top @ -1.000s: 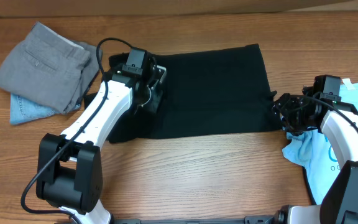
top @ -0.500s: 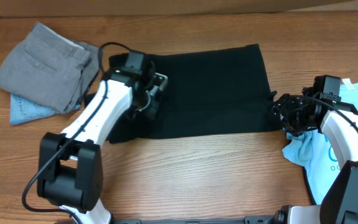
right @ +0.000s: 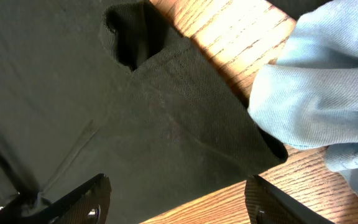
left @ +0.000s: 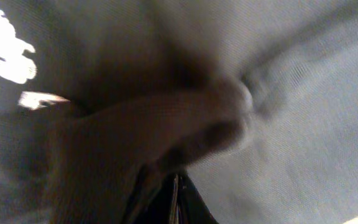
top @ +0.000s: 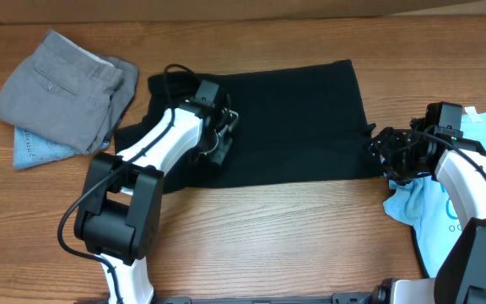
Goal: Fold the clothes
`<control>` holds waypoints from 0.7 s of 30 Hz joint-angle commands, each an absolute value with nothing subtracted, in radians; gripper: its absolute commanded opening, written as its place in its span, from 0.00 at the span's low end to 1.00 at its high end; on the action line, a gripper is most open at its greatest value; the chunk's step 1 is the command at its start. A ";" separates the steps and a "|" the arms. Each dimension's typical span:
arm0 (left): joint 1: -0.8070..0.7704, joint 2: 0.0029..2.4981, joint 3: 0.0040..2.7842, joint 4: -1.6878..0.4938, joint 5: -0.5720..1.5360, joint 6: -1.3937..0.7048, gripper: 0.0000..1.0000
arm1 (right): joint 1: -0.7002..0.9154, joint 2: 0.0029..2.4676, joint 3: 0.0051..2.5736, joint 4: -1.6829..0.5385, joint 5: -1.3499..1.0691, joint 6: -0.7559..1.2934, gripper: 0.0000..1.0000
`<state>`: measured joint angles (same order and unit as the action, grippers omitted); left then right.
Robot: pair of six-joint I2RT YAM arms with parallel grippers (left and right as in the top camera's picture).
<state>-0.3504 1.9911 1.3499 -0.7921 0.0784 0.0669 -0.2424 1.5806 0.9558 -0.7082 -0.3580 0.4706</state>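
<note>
The black T-shirt (top: 294, 118) lies spread across the middle of the table. My left gripper (top: 220, 143) is down on its left part, shut on a bunched fold of the black cloth. In the left wrist view the blurred fabric (left: 291, 124) fills the frame, and the left gripper (left: 176, 202) shows its jaws pressed together. At the shirt's right edge my right gripper (top: 380, 154) stands open. In the right wrist view the right gripper (right: 178, 186) straddles the corner of the black T-shirt (right: 73, 93) without touching it.
Grey folded trousers (top: 62, 89) rest on a pale blue garment (top: 34, 152) at the back left. A light blue T-shirt (top: 479, 203) lies crumpled at the right edge, its cloth (right: 316, 81) touching the black shirt's corner. Bare wooden table (top: 268, 236) runs along the front.
My left gripper has closed on the black cloth and shifted right and toward the front, and the arm has swung with it. The right arm has not moved.
</note>
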 commanded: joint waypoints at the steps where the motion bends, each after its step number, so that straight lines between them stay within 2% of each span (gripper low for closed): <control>1: -0.317 1.991 1.410 -0.778 0.030 -0.005 0.04 | -0.242 1.581 0.974 -0.705 -0.348 0.466 0.73; 4: -0.307 1.990 1.482 -0.805 0.060 0.002 0.04 | -0.242 1.581 0.974 -0.705 -0.342 0.467 0.72; 8: -0.307 1.990 1.537 -0.812 -0.062 0.007 0.05 | -0.242 1.581 0.974 -0.706 -0.340 0.466 0.72; 11: -0.303 1.990 1.559 -0.841 -0.084 0.007 0.11 | -0.242 1.581 0.974 -0.708 -0.340 0.466 0.72; 17: -0.307 1.991 1.545 -1.011 0.104 0.024 0.08 | -0.242 1.581 0.974 -0.713 -0.332 0.464 0.73; 21: -0.325 1.991 1.483 -0.994 0.081 0.038 0.04 | -0.242 1.581 0.974 -0.706 -0.329 0.464 0.73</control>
<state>-0.3103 1.9911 1.5249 -1.0031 0.0547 0.0254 -0.2424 1.5806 0.9558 -0.7143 -0.3416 0.4706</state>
